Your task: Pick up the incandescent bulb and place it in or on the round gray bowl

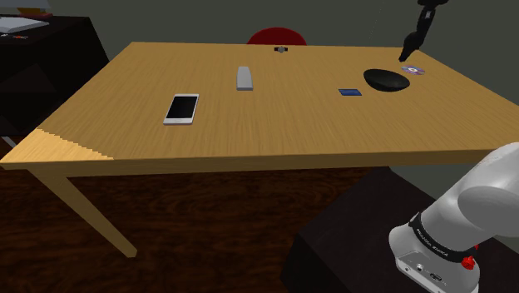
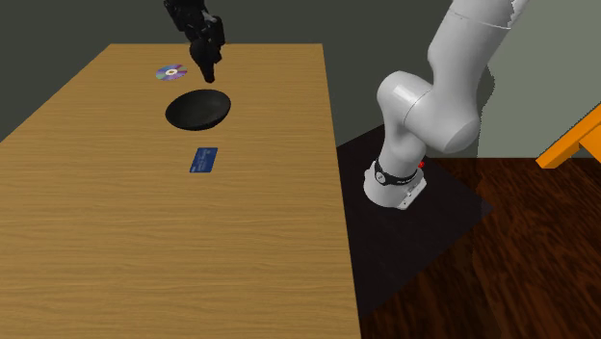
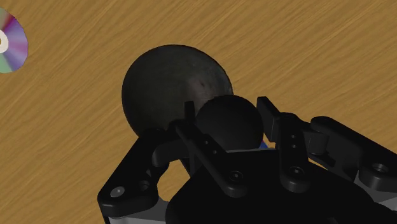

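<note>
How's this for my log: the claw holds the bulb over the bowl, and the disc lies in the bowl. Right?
No: the wrist view shows the disc beside the bowl, not in it. The claw does hold the bulb over the bowl.

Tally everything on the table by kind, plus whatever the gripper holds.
Dark bowl: 1
Shiny disc: 1
Blue card: 1
White phone: 1
Grey bar-shaped object: 1
Small dark object near the far edge: 1
Dark round bulb, clasped in the gripper: 1
Total: 7
</note>
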